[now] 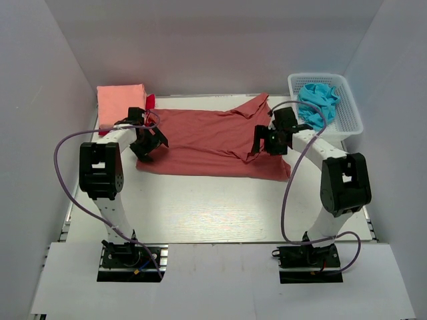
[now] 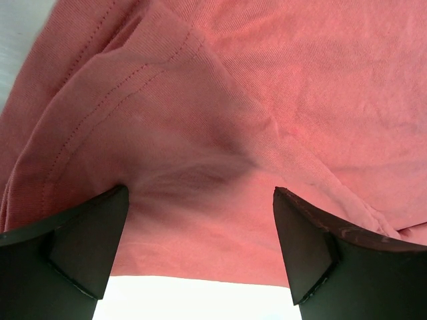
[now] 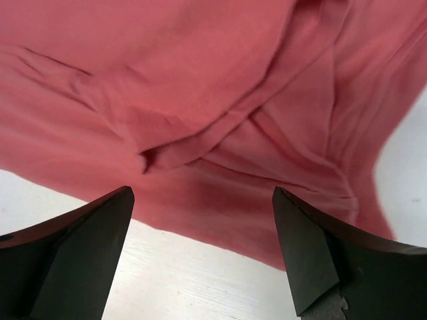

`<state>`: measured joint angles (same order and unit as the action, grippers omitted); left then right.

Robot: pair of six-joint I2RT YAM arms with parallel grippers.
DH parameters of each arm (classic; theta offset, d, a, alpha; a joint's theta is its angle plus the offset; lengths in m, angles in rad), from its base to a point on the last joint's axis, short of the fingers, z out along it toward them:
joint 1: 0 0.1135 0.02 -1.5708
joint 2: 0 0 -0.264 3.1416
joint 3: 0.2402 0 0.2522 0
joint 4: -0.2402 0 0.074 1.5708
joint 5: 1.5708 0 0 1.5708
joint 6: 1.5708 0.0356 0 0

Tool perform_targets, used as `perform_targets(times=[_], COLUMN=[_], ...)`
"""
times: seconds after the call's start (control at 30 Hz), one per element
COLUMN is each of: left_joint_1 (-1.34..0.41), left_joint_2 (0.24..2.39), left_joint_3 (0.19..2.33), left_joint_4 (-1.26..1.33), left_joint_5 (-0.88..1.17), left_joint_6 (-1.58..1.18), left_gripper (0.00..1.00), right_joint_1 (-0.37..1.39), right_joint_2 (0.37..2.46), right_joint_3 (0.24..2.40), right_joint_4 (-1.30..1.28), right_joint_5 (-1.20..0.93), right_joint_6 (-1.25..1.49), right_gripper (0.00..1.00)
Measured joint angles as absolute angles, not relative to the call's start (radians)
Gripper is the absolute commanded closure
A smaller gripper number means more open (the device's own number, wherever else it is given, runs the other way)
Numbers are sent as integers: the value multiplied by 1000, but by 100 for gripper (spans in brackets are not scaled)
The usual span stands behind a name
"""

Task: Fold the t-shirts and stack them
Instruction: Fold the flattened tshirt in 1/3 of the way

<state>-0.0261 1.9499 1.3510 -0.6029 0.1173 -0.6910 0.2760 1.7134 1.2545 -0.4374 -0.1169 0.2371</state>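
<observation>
In the top view only a sliver of the bright red t-shirt (image 1: 151, 101) shows in the upper left, tucked behind the folded salmon-pink t-shirt (image 1: 121, 103) and the left arm. The large brick-red t-shirt (image 1: 213, 140) lies spread across the middle of the frame, rumpled, and the arms cover its left edge and right sleeve. Both wrist views show only part of it. The left gripper (image 2: 200, 227) and right gripper (image 3: 200, 230) have their jaws wide with nothing between them. Whether they touch the cloth is unclear. A crumpled blue cloth (image 1: 319, 99) fills the white mesh basket (image 1: 350, 119) at the upper right, its kind unclear. The table (image 1: 200, 210) is pale white, and plain white walls (image 1: 200, 47) enclose it.
</observation>
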Motion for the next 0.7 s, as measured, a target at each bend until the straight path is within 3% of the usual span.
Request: perform_targets(times=[0.33,0.5,0.7], left_joint_1=[-26,-25,-26], left_joint_2=[1815,1649,1431], left_joint_3=[1156,958,774], left_joint_4=[-526,-524,-661], left_joint_5=[133,146,149], left_joint_6=[-688,-693,-695], left_gripper=[0,0,0], right_joint_1=[266,266,273], right_joint_2=[1678,1446,1190], right_joint_3=[956,715,568], right_joint_4=[-267,-236,-450], right_joint_5=[-167,-158,-158], right_joint_6=[378,472,525], right_gripper=[10,10,10])
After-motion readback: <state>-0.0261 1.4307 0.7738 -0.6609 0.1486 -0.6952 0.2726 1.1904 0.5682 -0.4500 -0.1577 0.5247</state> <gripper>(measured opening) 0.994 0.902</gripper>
